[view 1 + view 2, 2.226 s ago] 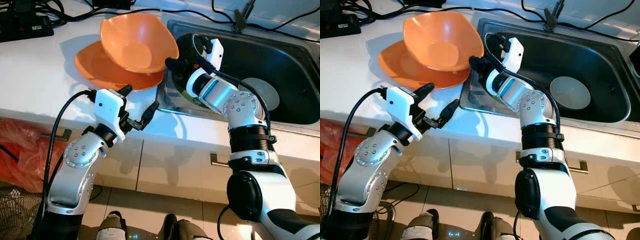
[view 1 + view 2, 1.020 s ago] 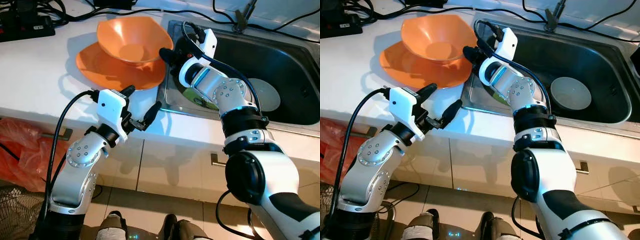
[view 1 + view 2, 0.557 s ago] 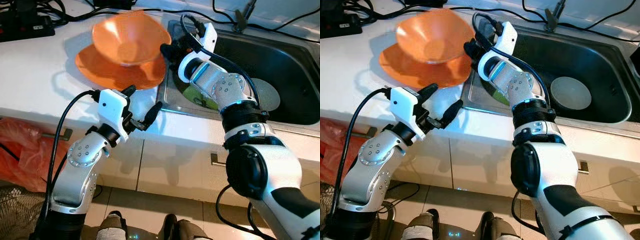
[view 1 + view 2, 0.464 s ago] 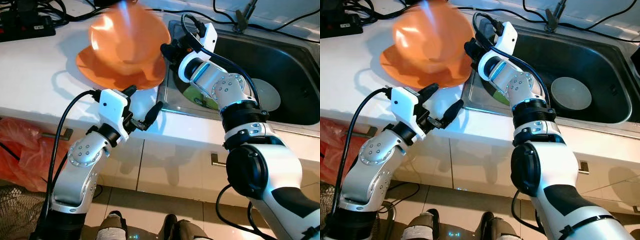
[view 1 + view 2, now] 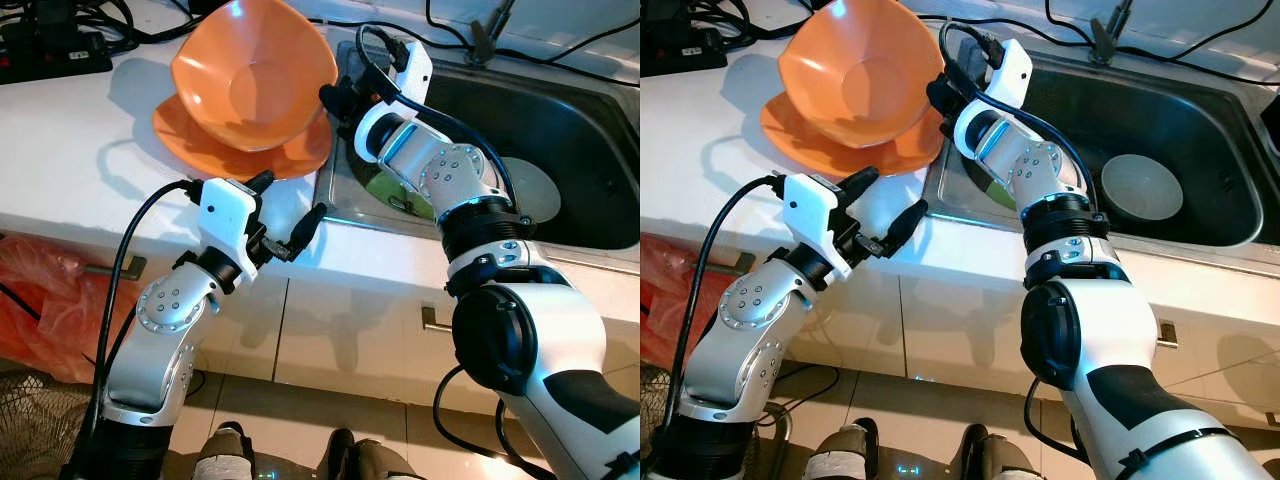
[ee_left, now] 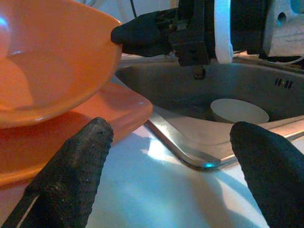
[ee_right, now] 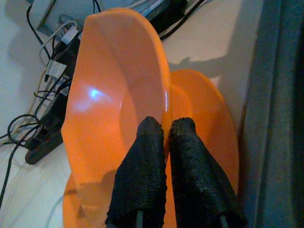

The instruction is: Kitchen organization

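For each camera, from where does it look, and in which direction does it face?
Head stereo: looks down at white counter; both silver arms show.
Left wrist: along the open left gripper toward the steel sink.
Right wrist: along the right gripper, shut on the tilted orange bowl.
All views share the bowl above the orange plate.

Bright, even light; sharp head views. Soft shadows fall on the worktop (image 5: 70, 130). Glare spots the orange bowl (image 7: 95, 92).
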`<state>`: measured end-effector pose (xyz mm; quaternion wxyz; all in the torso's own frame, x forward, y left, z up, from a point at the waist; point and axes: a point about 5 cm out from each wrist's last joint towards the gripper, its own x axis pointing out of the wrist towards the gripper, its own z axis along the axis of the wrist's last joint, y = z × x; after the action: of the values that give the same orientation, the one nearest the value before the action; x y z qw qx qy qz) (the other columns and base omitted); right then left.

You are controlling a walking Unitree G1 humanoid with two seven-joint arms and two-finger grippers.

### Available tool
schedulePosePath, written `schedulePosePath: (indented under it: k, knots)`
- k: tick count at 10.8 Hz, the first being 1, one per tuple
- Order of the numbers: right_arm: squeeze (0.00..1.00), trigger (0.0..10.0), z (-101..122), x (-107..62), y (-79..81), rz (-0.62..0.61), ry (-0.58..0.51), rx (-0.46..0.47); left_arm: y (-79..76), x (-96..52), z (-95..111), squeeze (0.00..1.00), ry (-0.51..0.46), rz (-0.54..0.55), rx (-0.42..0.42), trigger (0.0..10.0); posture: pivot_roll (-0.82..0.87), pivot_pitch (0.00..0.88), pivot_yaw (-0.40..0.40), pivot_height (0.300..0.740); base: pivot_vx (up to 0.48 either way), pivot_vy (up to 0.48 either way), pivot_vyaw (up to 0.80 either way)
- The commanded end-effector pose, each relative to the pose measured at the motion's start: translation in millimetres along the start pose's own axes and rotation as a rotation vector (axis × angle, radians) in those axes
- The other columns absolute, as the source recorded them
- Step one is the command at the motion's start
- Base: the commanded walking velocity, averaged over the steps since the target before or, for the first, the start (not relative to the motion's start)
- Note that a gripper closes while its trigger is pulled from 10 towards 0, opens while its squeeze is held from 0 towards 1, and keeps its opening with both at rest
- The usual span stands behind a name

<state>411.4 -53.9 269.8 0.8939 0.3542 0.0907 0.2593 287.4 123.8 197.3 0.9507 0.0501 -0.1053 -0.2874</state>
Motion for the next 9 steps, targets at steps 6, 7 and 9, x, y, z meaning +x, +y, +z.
schedulePosePath:
  k: [6,7,9]
  knots:
    - [0.00,0.0,36.6,-5.4,11.6,0.111,-0.186,0.049,-4.9,1.6,-4.7,0.00,0.021,-0.023,-0.016,10.0,0.25,0.180,-0.124,0.740,0.000,0.000,0.00]
    - [0.00,0.0,42.2,-7.0,12.3,0.121,-0.215,0.076,-4.9,1.6,-4.8,0.00,0.020,-0.023,-0.018,10.0,0.25,0.180,-0.122,0.740,0.000,0.000,0.00]
    - [0.00,0.0,62.2,-13.5,10.0,0.119,-0.300,0.134,-5.1,1.5,-5.4,0.00,0.022,-0.025,-0.022,10.0,0.24,0.184,-0.120,0.740,0.000,0.000,0.00]
